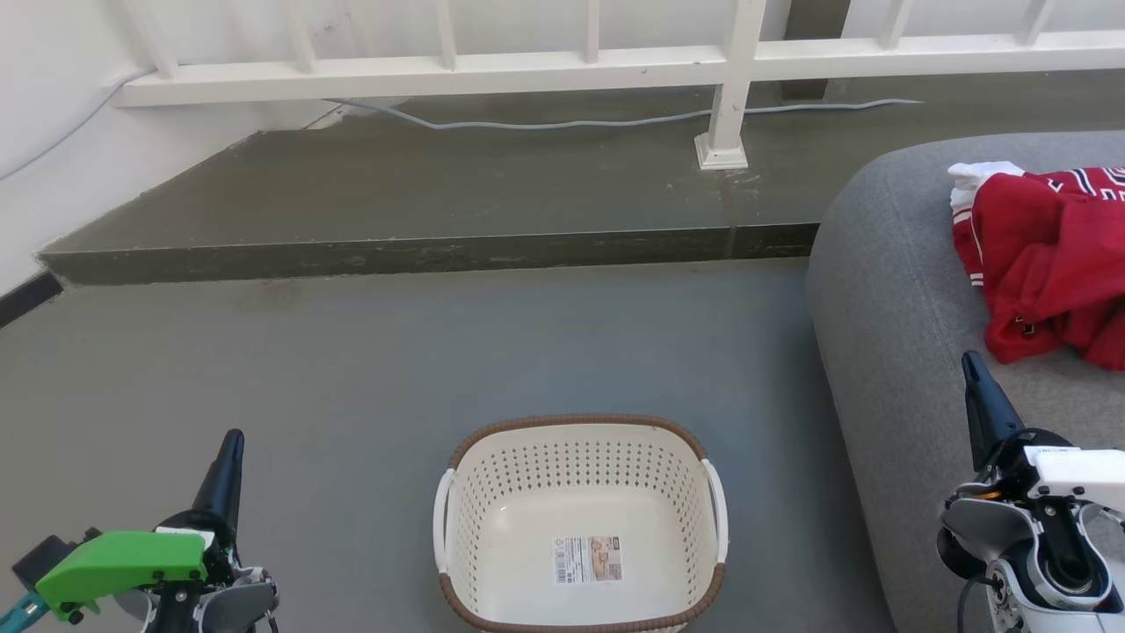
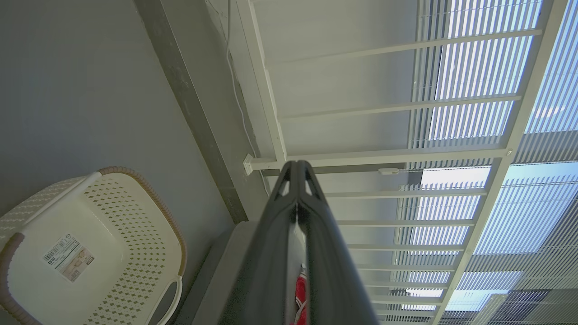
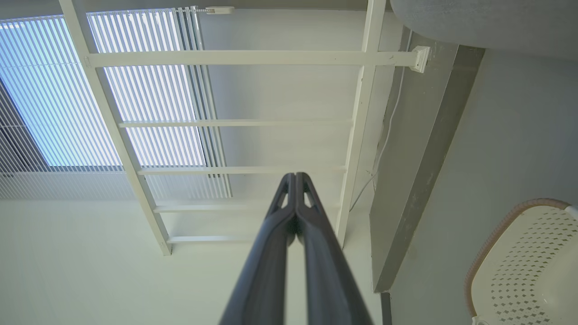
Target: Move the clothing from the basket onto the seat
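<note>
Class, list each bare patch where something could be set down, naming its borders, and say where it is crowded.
The floor is free between basket, step and sofa. The basket holds nothing but its label. The sofa has a bare strip left of the clothing. Crowded: the sofa's far right, where the clothing lies heaped.

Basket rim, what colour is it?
The rim is woven-look brown on the cream perforated basket; best seen in the head view.
</note>
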Robot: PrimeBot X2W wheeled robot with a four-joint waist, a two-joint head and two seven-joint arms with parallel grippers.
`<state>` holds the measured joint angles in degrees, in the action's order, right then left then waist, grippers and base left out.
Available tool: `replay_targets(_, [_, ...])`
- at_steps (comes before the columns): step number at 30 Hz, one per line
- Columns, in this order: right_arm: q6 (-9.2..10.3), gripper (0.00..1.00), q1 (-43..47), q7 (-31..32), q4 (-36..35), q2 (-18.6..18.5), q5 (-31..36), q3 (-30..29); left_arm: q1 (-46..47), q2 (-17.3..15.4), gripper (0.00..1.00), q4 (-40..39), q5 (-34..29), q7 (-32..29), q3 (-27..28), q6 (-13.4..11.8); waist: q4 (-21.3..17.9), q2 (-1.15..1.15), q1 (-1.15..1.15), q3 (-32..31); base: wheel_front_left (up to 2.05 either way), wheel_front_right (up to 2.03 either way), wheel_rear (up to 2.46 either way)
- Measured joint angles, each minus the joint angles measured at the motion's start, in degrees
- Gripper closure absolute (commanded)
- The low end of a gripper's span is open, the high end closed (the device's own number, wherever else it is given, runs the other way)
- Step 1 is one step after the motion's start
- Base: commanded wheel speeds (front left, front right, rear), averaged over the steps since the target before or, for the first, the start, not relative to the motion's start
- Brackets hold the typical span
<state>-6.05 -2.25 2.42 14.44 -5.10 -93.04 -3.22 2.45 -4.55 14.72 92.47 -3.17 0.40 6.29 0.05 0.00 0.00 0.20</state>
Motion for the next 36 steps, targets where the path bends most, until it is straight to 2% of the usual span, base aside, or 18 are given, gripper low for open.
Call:
replay_targets(5, [-0.47,1.0,-0.2,0.4,0.5,0.0,-2.0,-0.3,0.0,0.1,1.0,0.3,2.2,-0.3,0.8,0.5,0.0,0.0,0.0,0.0,0.0,0.0,0.0])
replay_targets(36, [-0.49,1.0,-0.8,0.5,1.1,0.1,-2.0,-0.5,0.2,0.2,1.0,1.1,2.2,-0.4,1.0,0.5,0.0,0.0,0.0,0.0,0.0,0.0,0.0])
